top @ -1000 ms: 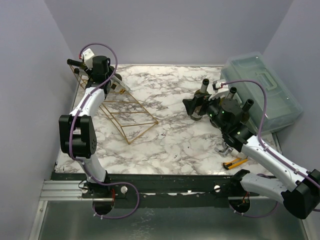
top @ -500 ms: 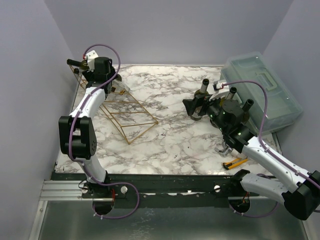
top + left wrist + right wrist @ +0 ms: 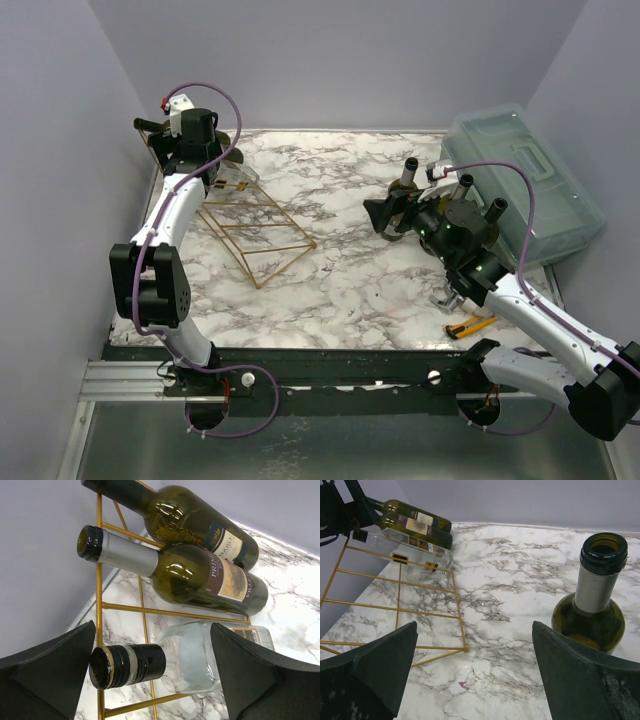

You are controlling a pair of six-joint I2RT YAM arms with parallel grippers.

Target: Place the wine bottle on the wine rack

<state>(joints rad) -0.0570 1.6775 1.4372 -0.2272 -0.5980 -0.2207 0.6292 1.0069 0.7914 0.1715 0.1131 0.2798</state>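
The gold wire wine rack [image 3: 255,235] stands at the table's left. On its far end lie two green wine bottles [image 3: 200,575] and, one rung lower, a clear wine bottle [image 3: 195,655] with a black cap [image 3: 127,666]. My left gripper [image 3: 152,630] is open at that cap end, one finger on each side and neither touching the bottle. My right gripper [image 3: 474,630] is open and empty over the marble at mid-right. Just to its right a green wine bottle [image 3: 600,600] stands upright, uncapped.
Three upright bottles [image 3: 465,185] cluster around the right arm. A translucent lidded plastic box [image 3: 525,180] sits at the far right. A yellow utility knife [image 3: 470,326] lies near the front right edge. The left wall is close behind the rack.
My left gripper has opened and let go of the clear bottle, which now rests on the rack; the wrist has shifted slightly back. The right arm has not moved.
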